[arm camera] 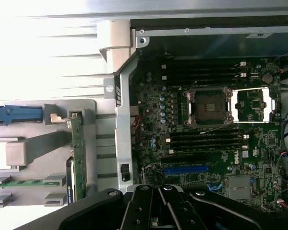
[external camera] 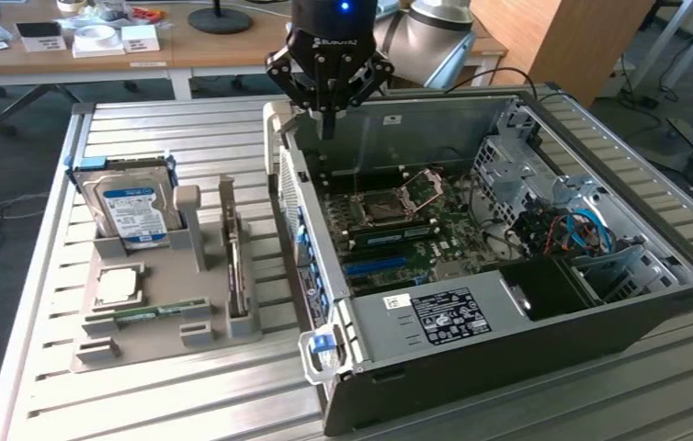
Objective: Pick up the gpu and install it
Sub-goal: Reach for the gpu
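The gpu stands on its edge in a slot of the grey holder tray, at the exterior view's left of the open computer case. From the wrist view it is a thin green strip, the gpu, beside the case wall. My gripper hangs shut with nothing in it over the case's rear wall, well above the gpu and apart from it. Its black fingers point at the motherboard, near the blue card slot.
The tray also holds a silver hard drive with a blue-white label, a processor chip and a RAM stick. Inside the case are a drive cage and cables. A desk with boxes stands behind the slatted table.
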Tool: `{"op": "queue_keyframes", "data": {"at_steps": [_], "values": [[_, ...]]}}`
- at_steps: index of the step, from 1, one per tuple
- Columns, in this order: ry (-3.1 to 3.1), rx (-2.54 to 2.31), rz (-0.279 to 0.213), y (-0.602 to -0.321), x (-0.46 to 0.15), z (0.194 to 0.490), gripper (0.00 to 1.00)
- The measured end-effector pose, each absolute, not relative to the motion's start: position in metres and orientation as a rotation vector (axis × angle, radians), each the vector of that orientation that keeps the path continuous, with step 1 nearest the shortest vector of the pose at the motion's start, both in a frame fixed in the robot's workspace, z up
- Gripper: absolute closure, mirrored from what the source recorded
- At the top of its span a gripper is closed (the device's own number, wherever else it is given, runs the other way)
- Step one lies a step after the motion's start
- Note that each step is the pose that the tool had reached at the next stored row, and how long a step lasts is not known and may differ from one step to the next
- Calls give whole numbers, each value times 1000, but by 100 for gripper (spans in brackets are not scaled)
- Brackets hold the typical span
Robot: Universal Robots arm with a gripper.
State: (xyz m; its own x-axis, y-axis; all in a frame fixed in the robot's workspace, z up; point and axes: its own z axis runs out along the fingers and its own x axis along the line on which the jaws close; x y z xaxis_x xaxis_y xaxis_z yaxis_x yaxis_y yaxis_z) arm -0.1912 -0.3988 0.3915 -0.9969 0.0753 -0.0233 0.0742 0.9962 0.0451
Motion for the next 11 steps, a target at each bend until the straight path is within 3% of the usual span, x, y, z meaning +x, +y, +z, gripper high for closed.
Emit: {"op": "queue_keyframes", "data": {"at_steps": [11], "values": [[3114,117,69,-399,-197,391,89]]}}
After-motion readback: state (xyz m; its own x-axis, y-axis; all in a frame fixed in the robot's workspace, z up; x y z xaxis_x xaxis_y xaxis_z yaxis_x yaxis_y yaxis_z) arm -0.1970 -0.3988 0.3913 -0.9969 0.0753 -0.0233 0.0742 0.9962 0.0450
